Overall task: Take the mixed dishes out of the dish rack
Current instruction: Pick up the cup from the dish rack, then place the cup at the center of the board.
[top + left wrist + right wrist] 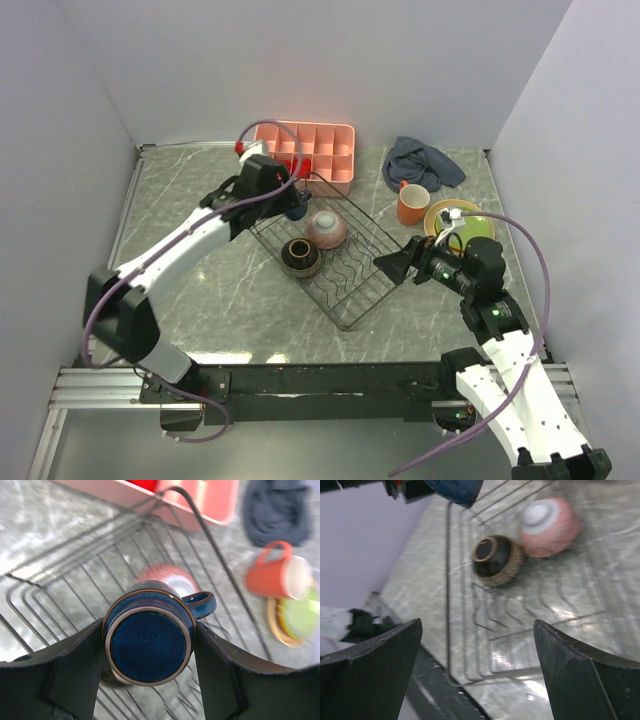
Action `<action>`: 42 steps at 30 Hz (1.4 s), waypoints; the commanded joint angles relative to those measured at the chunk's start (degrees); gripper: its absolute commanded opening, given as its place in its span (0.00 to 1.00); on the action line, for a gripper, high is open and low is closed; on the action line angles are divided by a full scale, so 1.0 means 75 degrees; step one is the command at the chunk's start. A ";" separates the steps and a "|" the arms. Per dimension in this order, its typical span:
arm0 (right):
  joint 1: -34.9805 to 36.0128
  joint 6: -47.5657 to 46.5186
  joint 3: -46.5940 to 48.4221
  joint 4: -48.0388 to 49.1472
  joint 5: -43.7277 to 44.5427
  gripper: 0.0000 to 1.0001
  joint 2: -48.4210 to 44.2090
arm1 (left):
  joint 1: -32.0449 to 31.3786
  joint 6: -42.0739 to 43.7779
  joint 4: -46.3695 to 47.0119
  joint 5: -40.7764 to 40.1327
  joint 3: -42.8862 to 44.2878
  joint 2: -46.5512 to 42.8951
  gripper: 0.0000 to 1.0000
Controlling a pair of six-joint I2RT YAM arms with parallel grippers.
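Open marble table [250, 310] lower left of the overhead view, dish rack [350, 290] bare in its lower half, dark-brown bowl [299, 255] and pinkish bowl [326, 228] crowding its upper half, left gripper [292, 200] with blue cup [150, 652] above that end, pink tray [318, 152] just behind, perhaps touching, orange mug [412, 204], plates [465, 222], cloth [423, 162] filling upper right

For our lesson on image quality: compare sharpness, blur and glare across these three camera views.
Top external: mostly sharp, but with the left arm blurred and white glare at the table's front edge. Left wrist: the dark-blue cup is crisp, while the orange mug and the rack wires are smeared. Right wrist: everything but the gripper's fingers is soft, the table and rack wires toward the right most of all, and there is white glare on the table.
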 commanded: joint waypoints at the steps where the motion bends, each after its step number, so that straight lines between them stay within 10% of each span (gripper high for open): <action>1: 0.0037 0.1335 -0.0621 0.2642 -0.1300 0.99 0.0201 | 0.0157 -0.0721 0.1417 0.1106 -0.0852 -0.1269 0.28; 14: 0.0352 0.2789 -0.0952 0.6796 -0.2027 0.94 0.1959 | 0.0298 -0.3217 0.4194 0.3204 -0.3291 -0.3052 0.27; 38: 0.1888 0.2333 0.0701 0.8485 -0.2238 0.70 0.4854 | -0.0007 -0.5538 0.6692 0.4249 -0.4768 -0.3545 0.29; 42: 0.1982 0.2321 0.0877 0.8637 -0.2332 0.54 0.5065 | -0.0077 -0.5749 0.7066 0.4213 -0.4990 -0.3533 0.29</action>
